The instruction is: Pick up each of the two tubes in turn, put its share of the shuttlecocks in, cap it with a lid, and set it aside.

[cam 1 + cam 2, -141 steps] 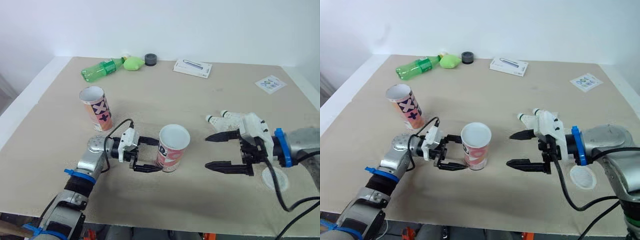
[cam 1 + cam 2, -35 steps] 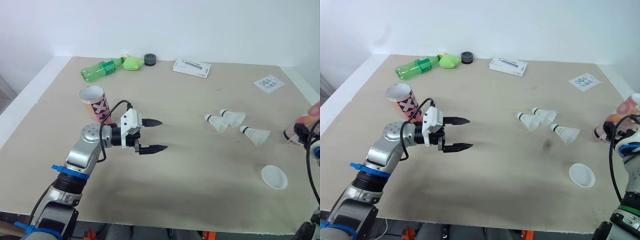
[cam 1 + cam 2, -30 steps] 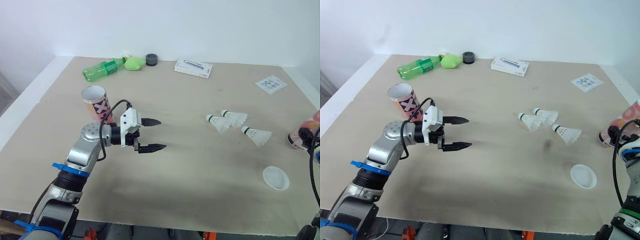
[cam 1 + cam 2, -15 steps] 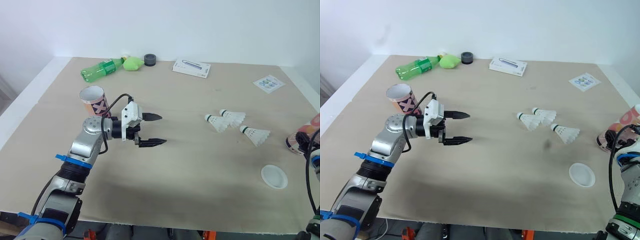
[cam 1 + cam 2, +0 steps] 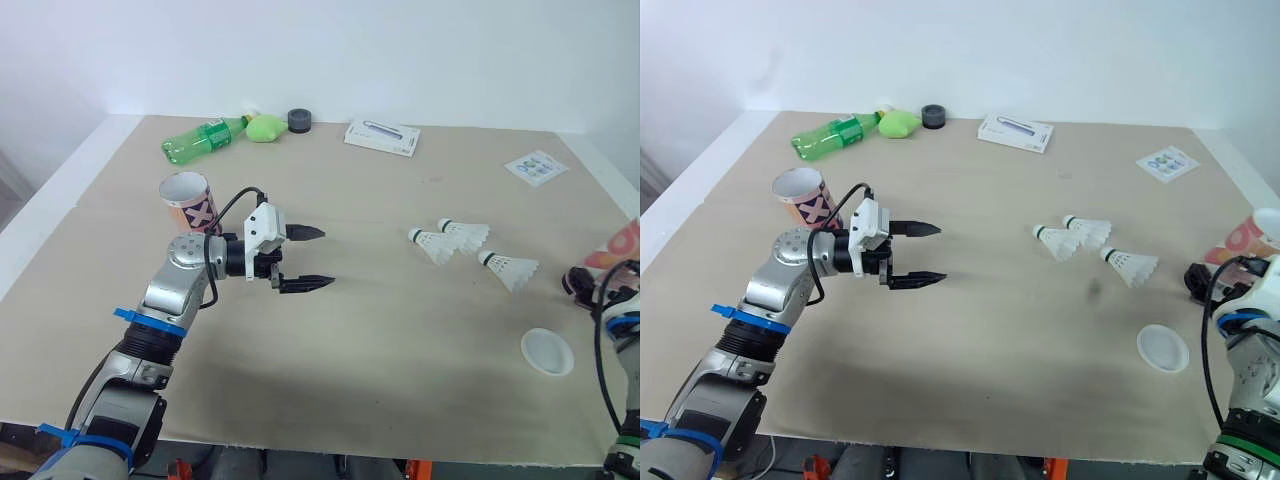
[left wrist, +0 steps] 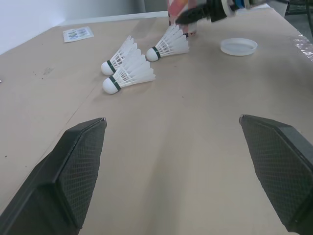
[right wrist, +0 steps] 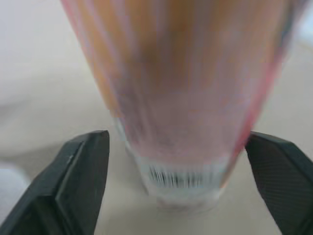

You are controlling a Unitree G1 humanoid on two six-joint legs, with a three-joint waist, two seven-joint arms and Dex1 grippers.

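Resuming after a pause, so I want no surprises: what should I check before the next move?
1. Left tool open and empty: ok.
2. Right tool open, straddling the right-hand tube without gripping: ok.
3. Shuttlecocks loaded: not ok, all three lie on the table.
4. Lid free on the table: ok.
5. Left-hand tube upright, mouth open: ok.
6. Right-hand tube's contents: cannot tell.
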